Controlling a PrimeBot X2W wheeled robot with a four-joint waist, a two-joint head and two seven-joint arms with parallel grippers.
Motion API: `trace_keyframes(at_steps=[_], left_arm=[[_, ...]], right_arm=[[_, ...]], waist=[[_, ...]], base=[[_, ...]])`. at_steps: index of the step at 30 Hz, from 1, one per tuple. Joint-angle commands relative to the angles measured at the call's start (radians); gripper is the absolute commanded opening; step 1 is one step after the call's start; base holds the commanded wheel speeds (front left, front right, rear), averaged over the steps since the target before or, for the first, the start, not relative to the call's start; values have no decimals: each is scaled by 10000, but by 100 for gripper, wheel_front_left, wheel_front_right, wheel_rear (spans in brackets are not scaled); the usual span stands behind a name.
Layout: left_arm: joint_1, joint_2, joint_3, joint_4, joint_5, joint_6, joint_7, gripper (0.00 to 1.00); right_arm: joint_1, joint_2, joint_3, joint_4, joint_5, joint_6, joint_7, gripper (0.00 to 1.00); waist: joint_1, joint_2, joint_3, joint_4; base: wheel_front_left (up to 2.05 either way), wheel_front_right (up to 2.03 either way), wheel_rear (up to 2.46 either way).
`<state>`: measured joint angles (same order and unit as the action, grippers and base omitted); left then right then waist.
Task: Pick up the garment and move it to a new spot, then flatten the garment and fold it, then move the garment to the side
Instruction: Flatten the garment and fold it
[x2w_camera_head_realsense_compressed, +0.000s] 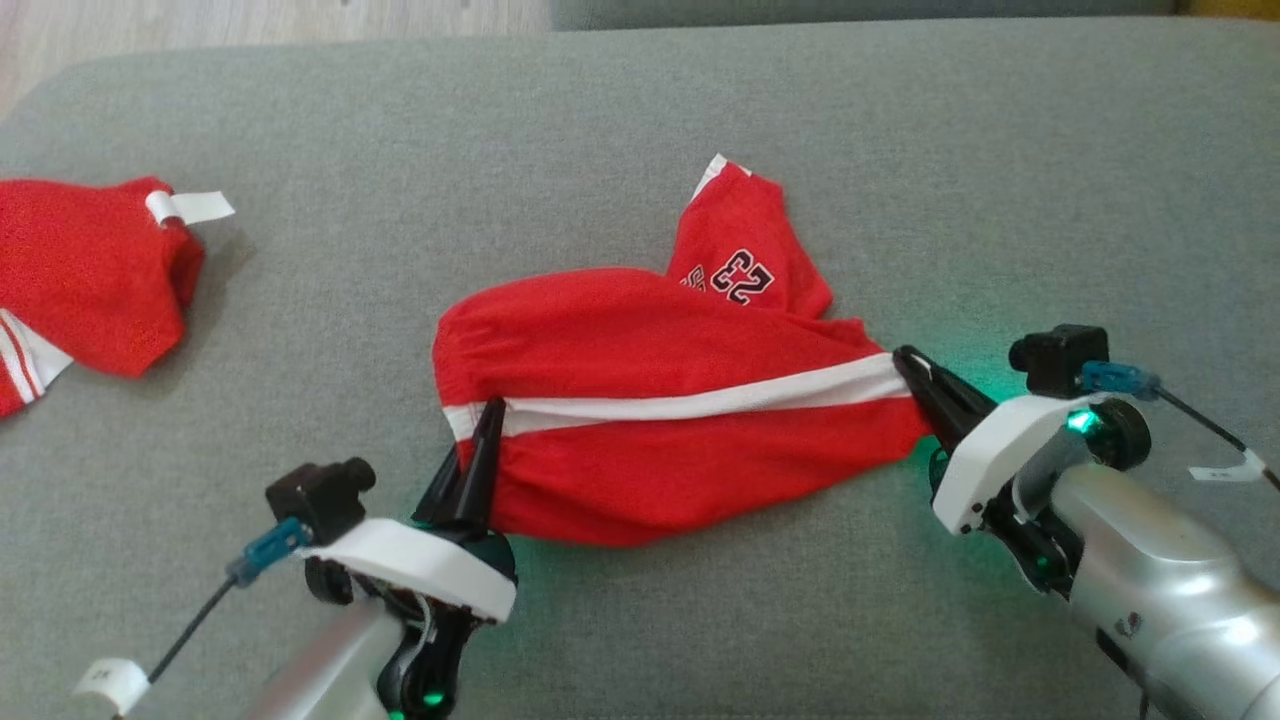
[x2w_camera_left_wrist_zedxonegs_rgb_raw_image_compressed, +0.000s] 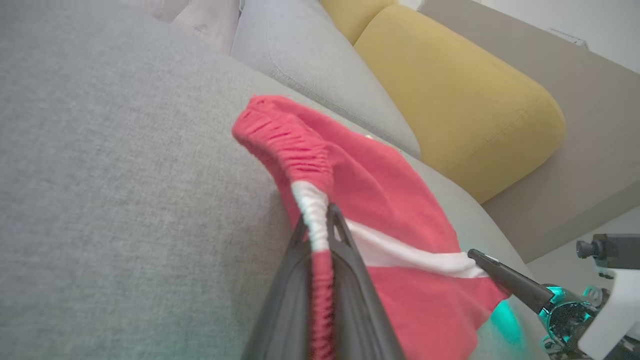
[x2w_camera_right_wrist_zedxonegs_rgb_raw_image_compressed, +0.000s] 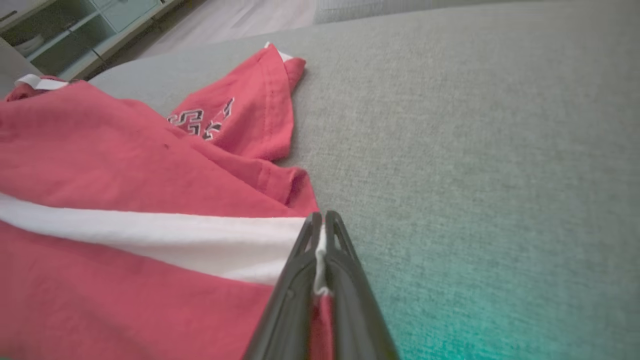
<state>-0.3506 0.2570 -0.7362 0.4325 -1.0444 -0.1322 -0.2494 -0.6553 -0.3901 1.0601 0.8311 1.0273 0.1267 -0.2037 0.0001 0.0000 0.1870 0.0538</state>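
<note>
A wide grey sofa seat is carrying everything, and the red garment is lying near its middle, stretching between the two grippers. These are shorts, with a gathered elastic waistband at the robot's left end and a hem at the right end. The long axis is running left to right across the head view, rising slightly toward the right. One leg is folding away toward the far side, showing the number 23 upside down. A white stripe is running the length of the cloth, and each gripper is pinching one end of it. The left gripper is clamping tight on the waistband where the stripe crosses it. The right gripper is clamping on the hem at the stripe's other end. A second red garment is sitting well apart at the far left. A yellow cushion is showing beyond the seat in the left wrist view.
</note>
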Motion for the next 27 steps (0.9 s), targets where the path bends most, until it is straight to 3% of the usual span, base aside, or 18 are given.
trace_keyframes(at_steps=[1,6,12,16,20,27], left_arm=[[-565,292,488,-470,5,15,-124,0],[-1530,979,35,-1338,-324,15,-84,0],[-3730,1989,-288,-2408,-1247,15,653,0],[-4916,2070,175,-2642,-2578,15,1158,0],[-5926,2034,506,-2503,-3400,15,1637,0],[-7172,1925,574,-1317,-3644,15,2194,0]], right_arm=[[-220,-81,-55,-242,-29,40,-273,0],[-745,-227,-803,-891,-196,40,-562,0],[-1448,-604,-3123,-2636,-1179,40,-577,0],[-1855,-873,-4208,-3668,-1781,40,-578,0],[-2460,-1187,-4611,-4272,-2057,40,-577,0],[-3659,-1268,-4562,-4393,-2390,40,-24,0]], waist=[[-1,0,-136,-53],[-1,0,-606,-169],[-1,0,-1320,-427],[-1,0,-1678,-612],[-1,0,-1703,-780],[-1,0,-771,-1070]], base=[[0,0,0],[0,0,0],[0,0,0],[0,0,0],[0,0,0],[0,0,0]])
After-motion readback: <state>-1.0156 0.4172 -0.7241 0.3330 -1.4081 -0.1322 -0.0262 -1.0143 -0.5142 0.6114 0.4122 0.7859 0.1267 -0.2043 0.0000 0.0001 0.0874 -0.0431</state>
